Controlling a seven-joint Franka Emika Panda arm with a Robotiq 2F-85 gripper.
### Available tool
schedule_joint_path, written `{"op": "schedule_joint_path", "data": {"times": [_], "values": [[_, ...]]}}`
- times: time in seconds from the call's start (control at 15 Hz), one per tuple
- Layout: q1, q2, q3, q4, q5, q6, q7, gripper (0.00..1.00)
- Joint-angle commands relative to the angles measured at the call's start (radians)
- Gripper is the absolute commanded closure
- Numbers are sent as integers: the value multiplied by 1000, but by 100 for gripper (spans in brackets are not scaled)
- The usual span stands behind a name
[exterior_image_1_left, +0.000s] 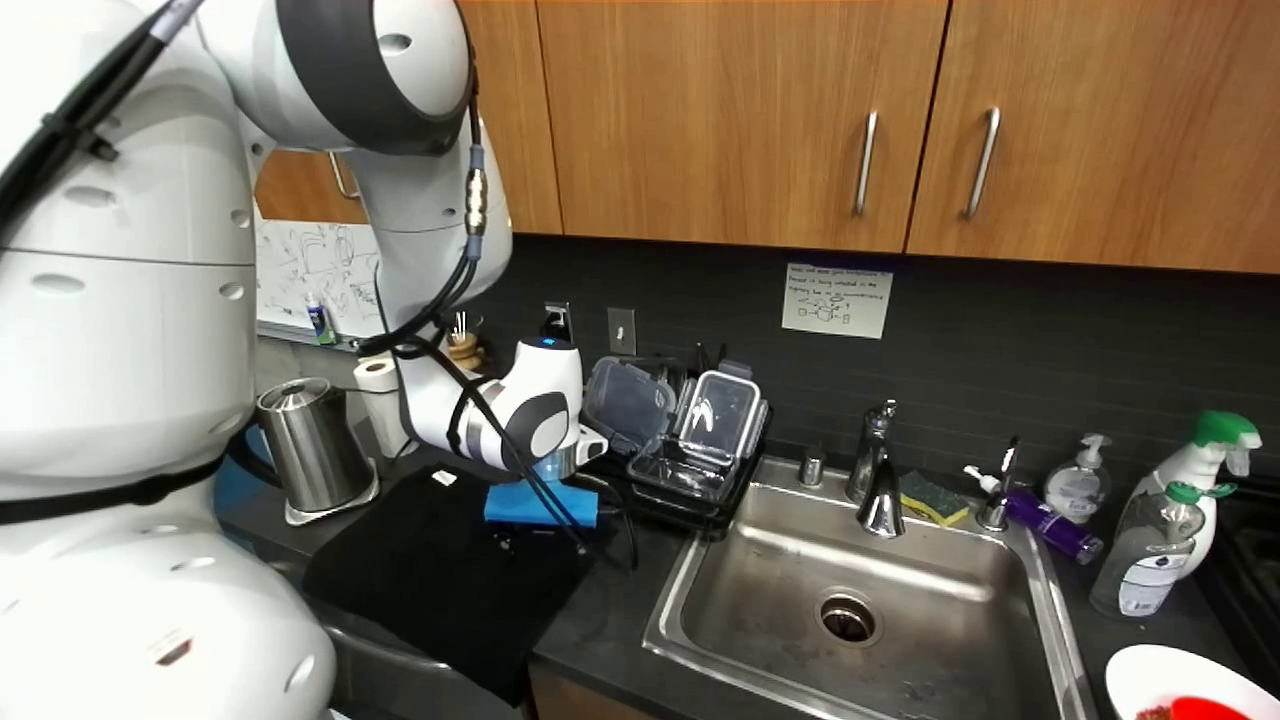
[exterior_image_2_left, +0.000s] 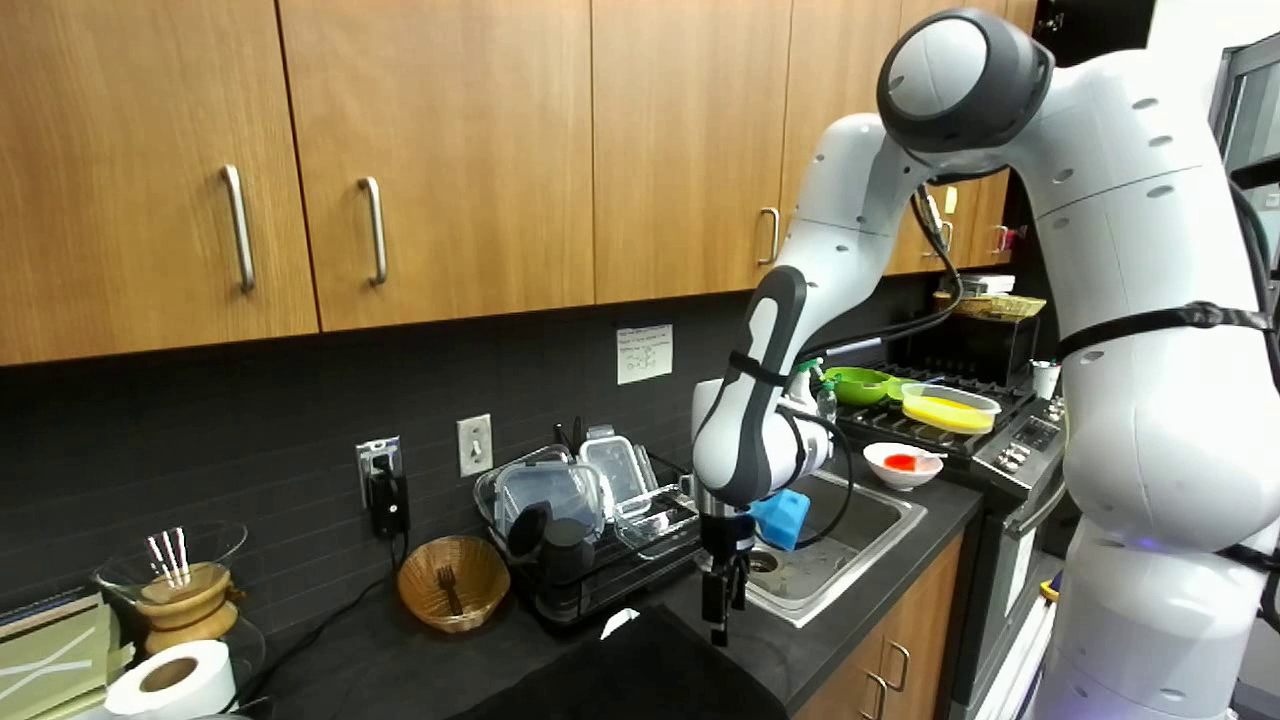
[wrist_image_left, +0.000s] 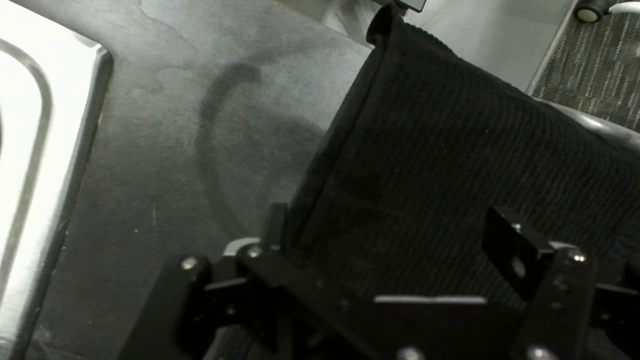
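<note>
My gripper (wrist_image_left: 387, 220) stands open, its two black fingers wide apart with nothing between them. Below it in the wrist view lies a ribbed black cloth (wrist_image_left: 450, 145), spread over the dark counter and hanging past its front edge. In an exterior view the gripper (exterior_image_2_left: 725, 605) points down above the cloth (exterior_image_2_left: 640, 685), close to the sink (exterior_image_2_left: 905, 525). The fingertips do not touch the cloth. A blue block (exterior_image_2_left: 780, 518) sits on the wrist. In an exterior view this blue block (exterior_image_1_left: 541, 503) shows over the cloth (exterior_image_1_left: 430, 580), but the fingers are hard to make out.
A dish rack (exterior_image_2_left: 570, 612) holding clear containers (exterior_image_1_left: 690, 460) stands by the wall, beside a wicker basket (exterior_image_2_left: 490, 575) with a fork. A kettle (exterior_image_1_left: 320, 450) is behind the cloth. Past the sink are bottles (exterior_image_1_left: 1150, 560), a white bowl (exterior_image_2_left: 900, 478) and a stove (exterior_image_2_left: 1000, 450).
</note>
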Motion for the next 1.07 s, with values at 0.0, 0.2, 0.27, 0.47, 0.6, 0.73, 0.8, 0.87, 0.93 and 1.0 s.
{"op": "schedule_joint_path", "data": {"times": [0.0, 0.2, 0.27, 0.47, 0.6, 0.73, 0.8, 0.87, 0.93, 1.0], "values": [[-14, 55, 3, 69, -6, -42, -17, 0], [-22, 93, 5, 118, -3, -67, -26, 0], [-27, 107, 8, 132, -1, -72, -31, 0], [-43, 145, 15, 166, 4, -86, -41, 0], [-52, 164, 17, 179, 4, -93, -44, 0], [-58, 182, 19, 192, 4, -103, -46, 0], [-61, 189, 21, 198, 5, -109, -47, 0], [-58, 197, 19, 203, 3, -115, -41, 0], [-57, 204, 19, 206, 1, -123, -39, 0], [-56, 210, 19, 211, 1, -132, -37, 0]]}}
